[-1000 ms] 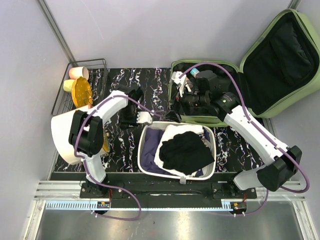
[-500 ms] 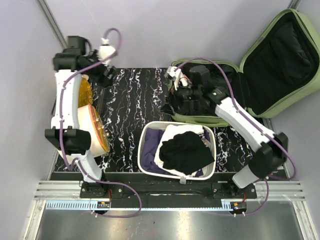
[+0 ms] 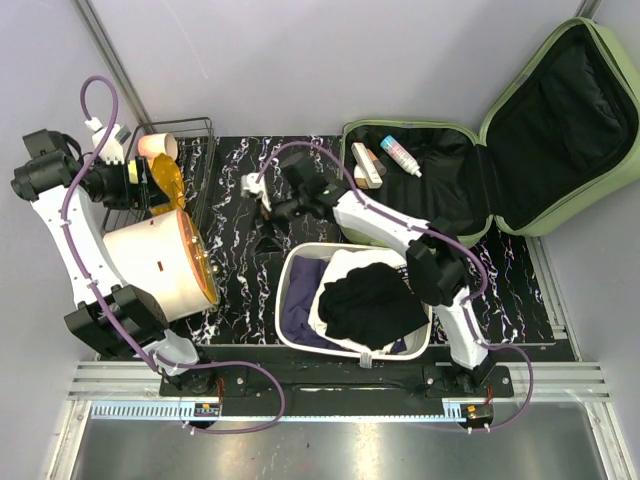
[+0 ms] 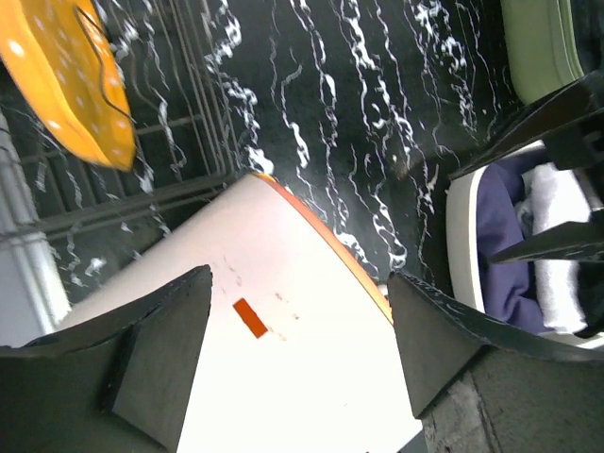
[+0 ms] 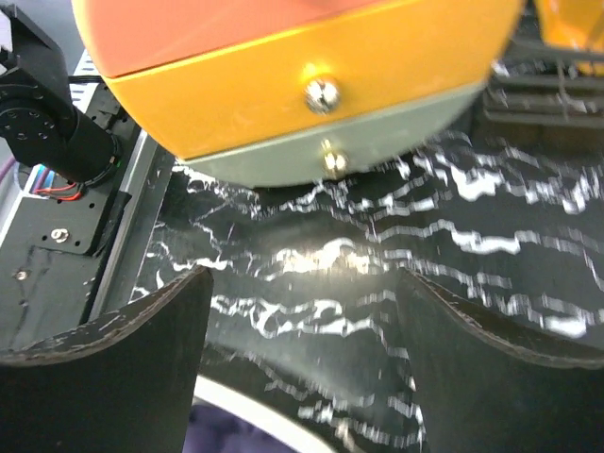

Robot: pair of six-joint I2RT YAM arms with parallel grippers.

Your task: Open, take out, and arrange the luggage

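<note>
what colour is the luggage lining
Black. The open luggage shows it best in the top external view.

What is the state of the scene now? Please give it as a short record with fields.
luggage: open, lid tilted back
inside luggage: white tube, tan box
white bin: holds black garment on other clothes
left claw: open, empty, beside wire rack
right claw: open, empty, over table, left of luggage
</note>
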